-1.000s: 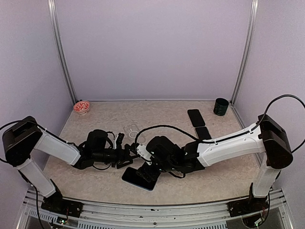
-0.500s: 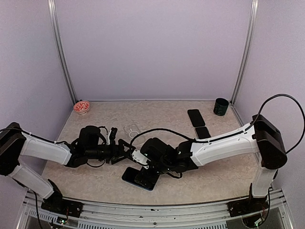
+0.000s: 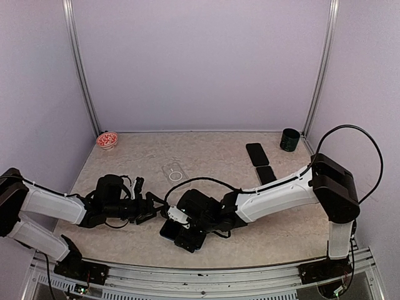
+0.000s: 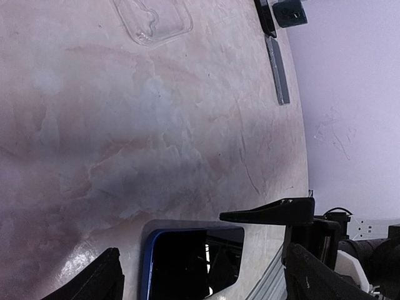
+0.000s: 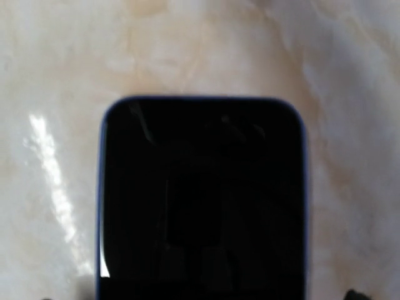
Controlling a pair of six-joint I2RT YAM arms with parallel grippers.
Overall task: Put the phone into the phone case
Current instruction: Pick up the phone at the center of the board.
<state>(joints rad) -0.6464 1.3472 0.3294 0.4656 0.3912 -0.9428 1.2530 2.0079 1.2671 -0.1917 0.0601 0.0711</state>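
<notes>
Both left gripper (image 4: 206, 272) and right gripper (image 3: 185, 235) are gaping, empty.
Right is hovering over phone (image 5: 201, 200); off-centre pinching could skid it across table.

Here's the phone (image 5: 200, 200), lying flat on the table (image 3: 212, 150) with its screen up and dark. It shows glossy black glass, a thin blue rim and rounded corners. Beyond the phone, toward the back and well apart from it, sits the phone case (image 3: 175, 171), clear and see-through, lying flat, with a ring marked in its middle.
</notes>
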